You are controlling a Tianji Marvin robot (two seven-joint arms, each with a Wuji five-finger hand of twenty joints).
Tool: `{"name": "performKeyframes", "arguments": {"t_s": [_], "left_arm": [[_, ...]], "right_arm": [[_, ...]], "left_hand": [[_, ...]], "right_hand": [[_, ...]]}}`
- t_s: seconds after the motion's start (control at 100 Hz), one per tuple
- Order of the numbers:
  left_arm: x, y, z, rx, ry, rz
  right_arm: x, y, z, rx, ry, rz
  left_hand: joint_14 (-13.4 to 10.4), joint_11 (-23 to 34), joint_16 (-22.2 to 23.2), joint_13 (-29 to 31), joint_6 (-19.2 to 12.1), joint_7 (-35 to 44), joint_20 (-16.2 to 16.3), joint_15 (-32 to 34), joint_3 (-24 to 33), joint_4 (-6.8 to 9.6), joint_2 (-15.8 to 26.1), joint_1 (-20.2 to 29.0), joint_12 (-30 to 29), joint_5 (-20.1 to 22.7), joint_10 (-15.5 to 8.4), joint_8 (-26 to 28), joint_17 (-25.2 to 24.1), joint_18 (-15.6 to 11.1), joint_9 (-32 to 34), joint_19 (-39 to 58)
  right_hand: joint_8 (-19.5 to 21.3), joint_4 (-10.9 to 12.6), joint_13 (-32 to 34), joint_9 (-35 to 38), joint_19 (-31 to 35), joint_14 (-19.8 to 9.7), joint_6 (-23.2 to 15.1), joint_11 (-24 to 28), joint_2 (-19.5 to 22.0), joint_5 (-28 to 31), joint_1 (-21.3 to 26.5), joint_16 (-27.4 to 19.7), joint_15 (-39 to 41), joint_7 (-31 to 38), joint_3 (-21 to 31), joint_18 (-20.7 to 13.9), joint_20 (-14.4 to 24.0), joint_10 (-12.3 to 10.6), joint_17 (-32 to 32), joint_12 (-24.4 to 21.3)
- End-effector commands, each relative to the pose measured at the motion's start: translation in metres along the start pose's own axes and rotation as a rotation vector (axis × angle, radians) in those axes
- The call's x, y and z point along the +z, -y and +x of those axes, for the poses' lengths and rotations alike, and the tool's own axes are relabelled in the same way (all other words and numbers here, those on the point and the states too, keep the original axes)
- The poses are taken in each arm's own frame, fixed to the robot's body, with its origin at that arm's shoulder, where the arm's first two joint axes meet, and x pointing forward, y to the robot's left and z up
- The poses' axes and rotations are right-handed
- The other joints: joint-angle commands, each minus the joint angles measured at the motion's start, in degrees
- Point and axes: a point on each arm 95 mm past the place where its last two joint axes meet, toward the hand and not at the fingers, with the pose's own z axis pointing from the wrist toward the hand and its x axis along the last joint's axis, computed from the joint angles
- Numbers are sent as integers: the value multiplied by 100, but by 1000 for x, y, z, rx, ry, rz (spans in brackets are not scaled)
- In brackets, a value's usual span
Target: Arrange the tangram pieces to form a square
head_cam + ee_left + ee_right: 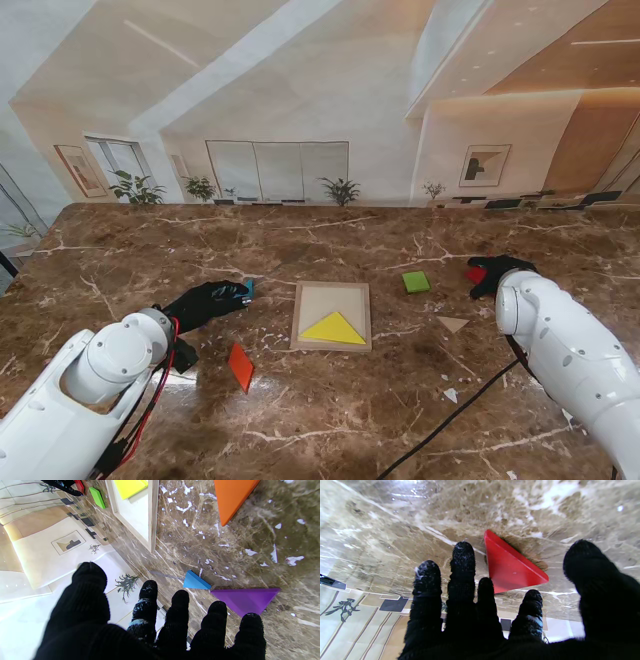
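partly hidden red triangle (behind fingers)

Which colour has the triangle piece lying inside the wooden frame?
Yellow; the stand view shows it best, inside the frame.

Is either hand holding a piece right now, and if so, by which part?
Nothing is held. The left hand is spread open near the blue triangle and purple triangle. The right hand is open over the red triangle.
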Motion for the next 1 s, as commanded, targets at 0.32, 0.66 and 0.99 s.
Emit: {"name": "performKeyframes", "arguments": {"t_s": [0.32,0.66,0.99], "left_arm": [[-1,-3,0,-7,26,-13],[0,-3,1,-8,26,-18],[0,-4,1,-12,25,-14]], "right_arm": [[6,13,1,-30,18,63],[22,34,4,-26,14,86],[20,36,8,-36,15,80]], "left_hand": [[-101,24,-43,35,-39,6,152,-88,-132,101,247,136,-15,170,17,-121,-36,-114,214,-141],[-96,29,-42,42,-29,9,152,-87,-148,100,270,161,-15,200,23,-127,-33,-112,234,-139],[-99,34,-41,49,-5,13,152,-86,-161,101,282,187,-15,240,33,-130,-28,-114,247,-138]], "right_hand": [[198,119,242,-67,242,23,271,312,140,163,-243,-5,135,212,128,-21,75,-88,85,92],[430,67,596,611,384,-61,534,996,26,360,-158,59,492,3201,448,-3,-57,-319,295,395],[96,-3,1165,1628,515,11,140,1637,-435,681,222,46,743,5139,849,230,-95,-163,680,658]]}}
